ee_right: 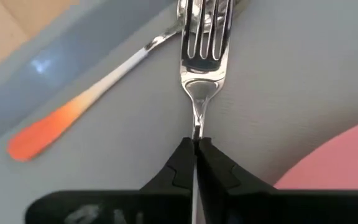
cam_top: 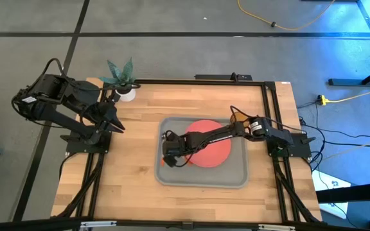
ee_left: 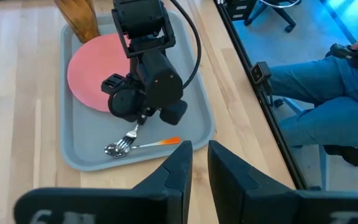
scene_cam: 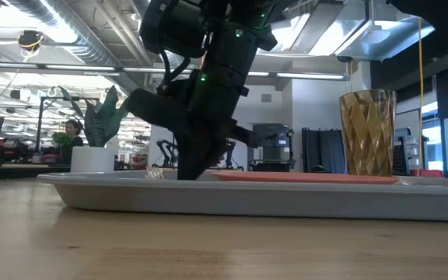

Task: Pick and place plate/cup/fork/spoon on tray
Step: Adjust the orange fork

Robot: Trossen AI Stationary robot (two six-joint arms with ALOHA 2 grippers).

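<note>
The right gripper (ee_right: 195, 144) was seen lowered over the left end of the tray (cam_top: 236, 178), its fingers pinched tight on the thin neck of the fork (ee_right: 205, 38). The fork's tines were pointed away from the fingertips and laid across the bowl of the spoon (ee_right: 82, 106), whose orange handle lay flat on the tray floor. The plate (cam_top: 212, 153) was found just beside the gripper, with the cup (scene_cam: 367, 132) at its far side. The left gripper (ee_left: 196, 163) was held off the tray, fingers narrowly parted and empty.
</note>
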